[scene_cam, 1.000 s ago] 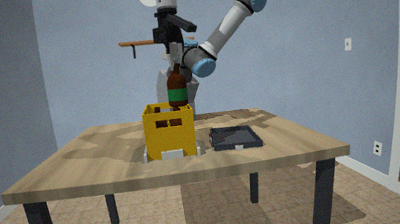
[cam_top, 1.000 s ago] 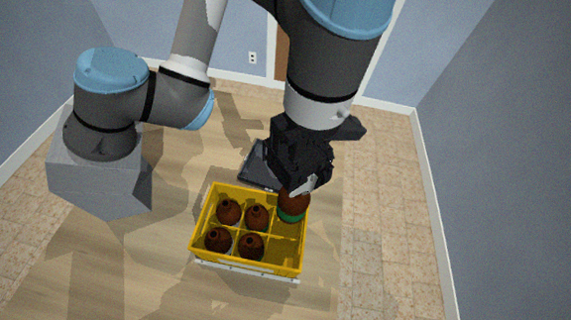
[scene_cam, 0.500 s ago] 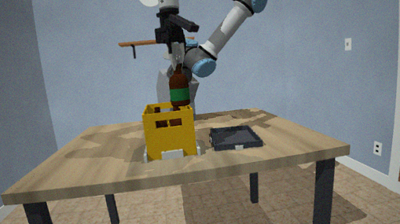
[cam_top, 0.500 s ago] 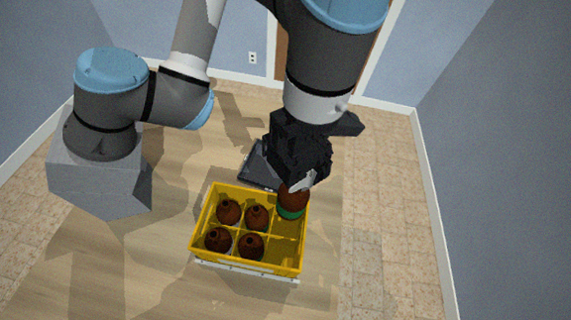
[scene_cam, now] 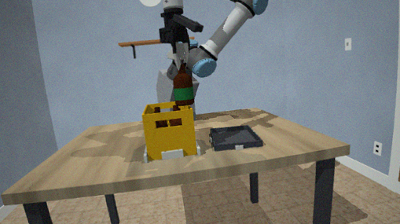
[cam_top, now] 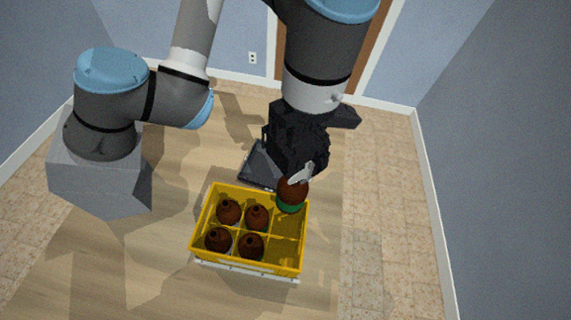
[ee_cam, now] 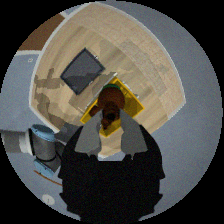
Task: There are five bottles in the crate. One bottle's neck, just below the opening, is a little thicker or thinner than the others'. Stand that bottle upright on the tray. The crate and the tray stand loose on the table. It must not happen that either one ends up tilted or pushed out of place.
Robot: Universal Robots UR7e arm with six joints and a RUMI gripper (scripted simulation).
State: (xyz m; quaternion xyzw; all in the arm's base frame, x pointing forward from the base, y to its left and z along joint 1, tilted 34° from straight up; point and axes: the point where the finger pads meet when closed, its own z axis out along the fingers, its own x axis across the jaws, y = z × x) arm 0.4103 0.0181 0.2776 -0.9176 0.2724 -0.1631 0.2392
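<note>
Here's top, peering steeply down; exterior faces the wooden table (cam_top: 159, 281) (scene_cam: 114, 172) (ee_cam: 75, 45) level-ish; wrist looks down, closest; all share the yellow rectangular crate (cam_top: 246, 263) (scene_cam: 170, 138) (ee_cam: 134, 100).

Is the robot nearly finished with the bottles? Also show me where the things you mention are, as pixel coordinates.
About halfway, I think. One bottle (cam_top: 291, 192) (scene_cam: 182, 84) (ee_cam: 111, 95) is out of the crate (cam_top: 249, 265) (scene_cam: 170, 140) (ee_cam: 138, 106), hanging from the hand (cam_top: 300, 175) (scene_cam: 182, 60) (ee_cam: 111, 109). The tray (cam_top: 260, 170) (scene_cam: 235, 137) (ee_cam: 82, 71) holds no bottle, so standing it there remains. I can't tell if its neck is the odd one.

UR7e arm (cam_top: 322, 48) (scene_cam: 229, 28) (ee_cam: 42, 145) bent at elbow, forearm reaching out from base, wrist section up high. Gripper (cam_top: 301, 173) (scene_cam: 181, 61) (ee_cam: 111, 109) pts down, approx. vert., fingers closed w/ a small gap, clamped on a btl neck. Black gripper body sits directly below wrist's lt. grey ring.
</note>
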